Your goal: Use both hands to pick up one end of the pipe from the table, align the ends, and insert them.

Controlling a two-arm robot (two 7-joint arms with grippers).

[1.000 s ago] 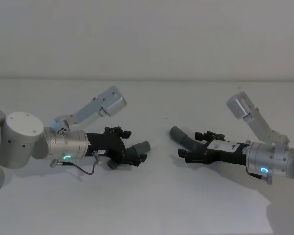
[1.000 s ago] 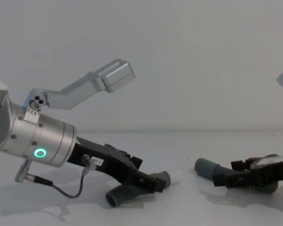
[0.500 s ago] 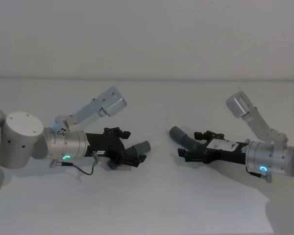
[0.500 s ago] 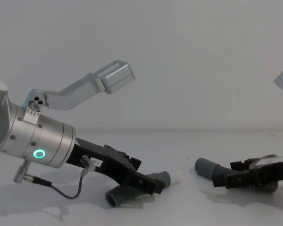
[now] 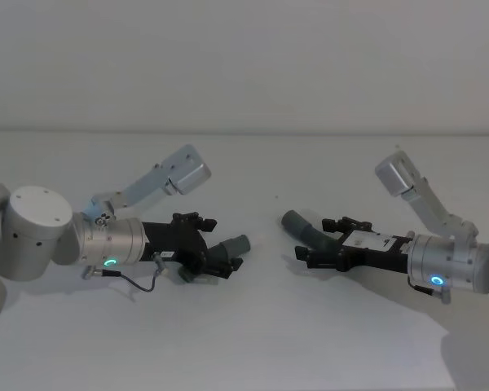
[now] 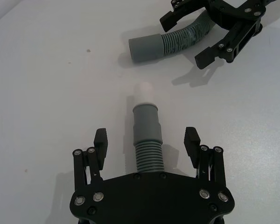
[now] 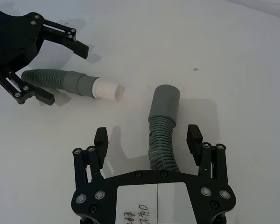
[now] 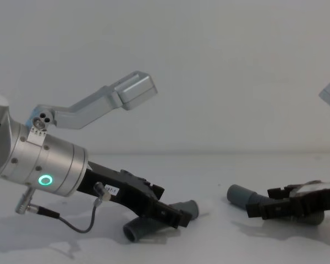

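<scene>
The pipe lies in two pieces on the white table (image 5: 244, 342). The left piece (image 6: 147, 144) has a grey cuff with a narrower white tip (image 6: 143, 91). My left gripper (image 6: 146, 136) is open and straddles its corrugated part, fingers clear on both sides; it also shows low over the table (image 5: 222, 244). The right piece (image 7: 161, 137) ends in a plain grey cuff (image 7: 164, 100). My right gripper (image 7: 147, 134) is open around its corrugated part (image 5: 314, 240). The two cuff ends point roughly toward each other with a gap of table between them.
Each arm's wrist camera bracket (image 5: 183, 171) (image 5: 399, 175) sticks up above its gripper. A cable (image 8: 71, 223) loops under the left wrist. Bare white table lies in front of and behind the pieces; a plain wall stands at the far edge.
The right gripper has crept very slightly further along its piece. Both pipe pieces lie where they were.
</scene>
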